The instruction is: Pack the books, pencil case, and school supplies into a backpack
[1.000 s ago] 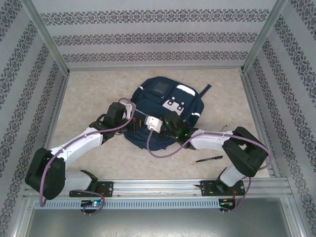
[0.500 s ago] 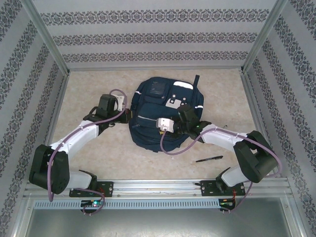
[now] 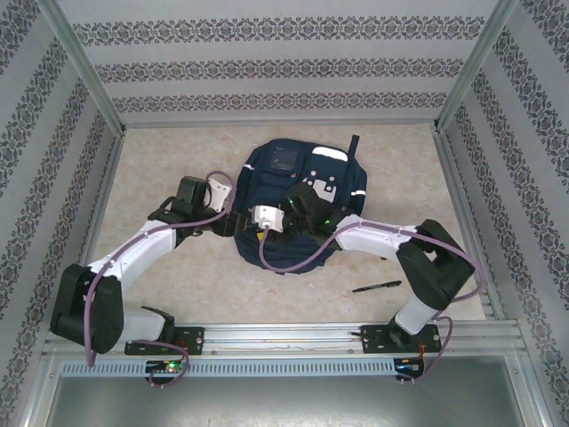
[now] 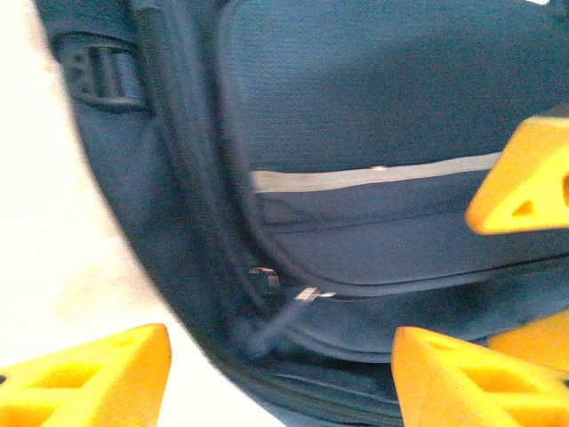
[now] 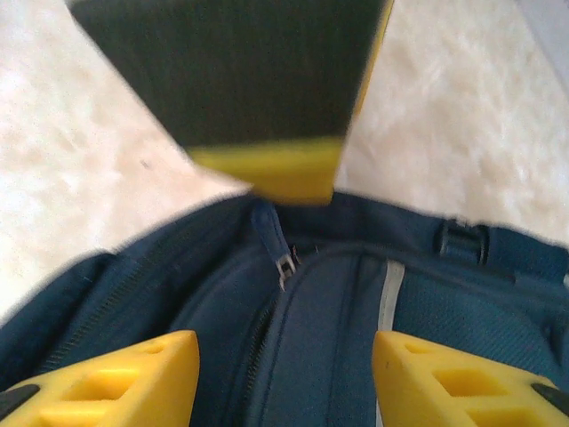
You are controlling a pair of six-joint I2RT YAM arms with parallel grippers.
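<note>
Though its patches (image 3: 331, 155) are unreadable, backpack (image 3: 267, 175) under left gripper (image 4: 280, 360), right gripper (image 5: 284, 378): both released.

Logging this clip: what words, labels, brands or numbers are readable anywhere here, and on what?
No text can be read in any view.
The white patches on the backpack are too small to tell if they carry print.
On the black pen, no marking can be made out.
The wrist views are blurred; fabric and zipper pull show no lettering.
</note>
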